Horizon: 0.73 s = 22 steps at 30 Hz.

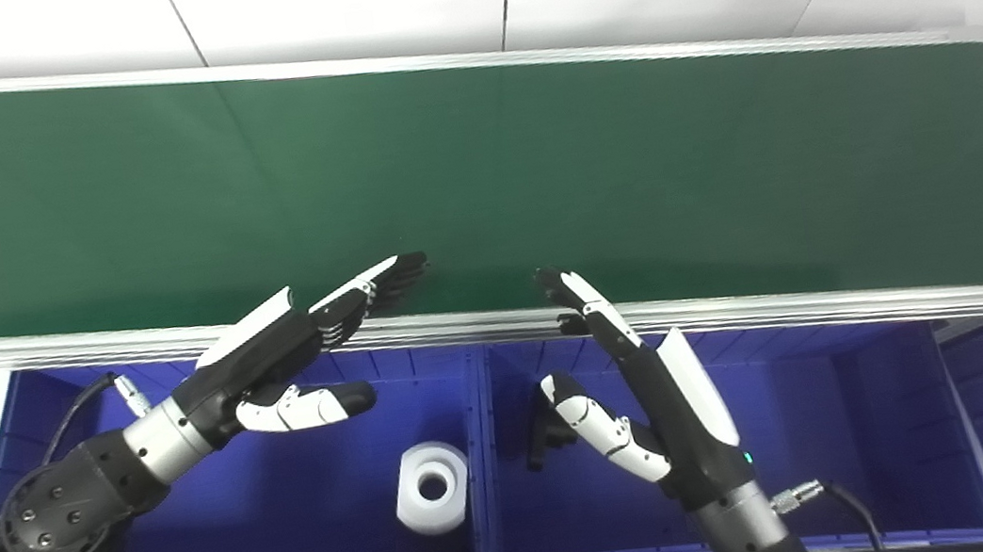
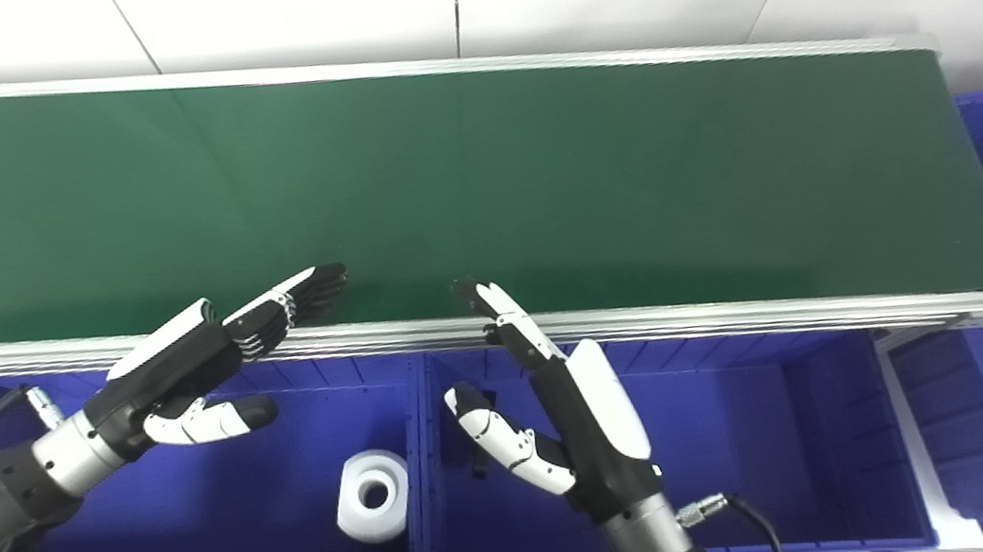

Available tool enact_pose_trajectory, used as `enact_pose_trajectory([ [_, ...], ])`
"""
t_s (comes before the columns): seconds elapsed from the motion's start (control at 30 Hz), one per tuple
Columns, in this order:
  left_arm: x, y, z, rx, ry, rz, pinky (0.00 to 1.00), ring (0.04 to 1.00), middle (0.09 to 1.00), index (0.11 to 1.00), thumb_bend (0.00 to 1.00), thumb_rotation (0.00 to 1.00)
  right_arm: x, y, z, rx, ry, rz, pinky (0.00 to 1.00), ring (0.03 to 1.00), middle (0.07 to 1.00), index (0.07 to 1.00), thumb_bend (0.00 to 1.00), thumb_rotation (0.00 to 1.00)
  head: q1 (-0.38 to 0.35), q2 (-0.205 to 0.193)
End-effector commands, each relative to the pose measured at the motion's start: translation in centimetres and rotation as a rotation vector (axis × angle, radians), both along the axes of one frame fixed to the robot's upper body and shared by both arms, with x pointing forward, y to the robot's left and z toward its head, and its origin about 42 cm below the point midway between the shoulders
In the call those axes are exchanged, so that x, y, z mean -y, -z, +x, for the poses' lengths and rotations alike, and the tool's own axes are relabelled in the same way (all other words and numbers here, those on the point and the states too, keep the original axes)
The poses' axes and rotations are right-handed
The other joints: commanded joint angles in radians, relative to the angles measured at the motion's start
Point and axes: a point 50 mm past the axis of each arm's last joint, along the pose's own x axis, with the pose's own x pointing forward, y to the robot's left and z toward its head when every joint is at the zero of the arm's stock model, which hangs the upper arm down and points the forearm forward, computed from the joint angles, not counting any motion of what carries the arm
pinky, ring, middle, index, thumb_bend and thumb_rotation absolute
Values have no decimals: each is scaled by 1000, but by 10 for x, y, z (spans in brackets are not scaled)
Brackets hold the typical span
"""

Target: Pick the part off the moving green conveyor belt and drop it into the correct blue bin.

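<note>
Both hands are hanging spread and holding nothing: the left hand is reaching over the near rail of the green conveyor belt, and the right hand is poised above the middle blue bin. A white ring-shaped part is lying in the left blue bin; the belt is showing no part. This looks like waiting; next, a fresh part needs catching.

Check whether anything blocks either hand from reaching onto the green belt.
Nothing visible does. The left hand and right hand are open above the blue bins, fingertips over the belt's near rail. No part shows on it.
</note>
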Motion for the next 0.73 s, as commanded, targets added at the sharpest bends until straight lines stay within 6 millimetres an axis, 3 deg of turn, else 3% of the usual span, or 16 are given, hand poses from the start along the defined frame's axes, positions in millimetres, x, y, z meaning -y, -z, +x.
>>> enact_pose_trajectory([
  [0.0,-3,-8,1,37,-4,-9,977,1000,1000,1000,343,684,1,-10,-1,33,10,30,802,895,942,920,391,858,1,1],
  [0.7,5,-10,-18,14,18,-44,983,1000,1000,1000,389,677,-1,-13,-7,34,16,30,803,897,947,922,398,880,-19,-12],
])
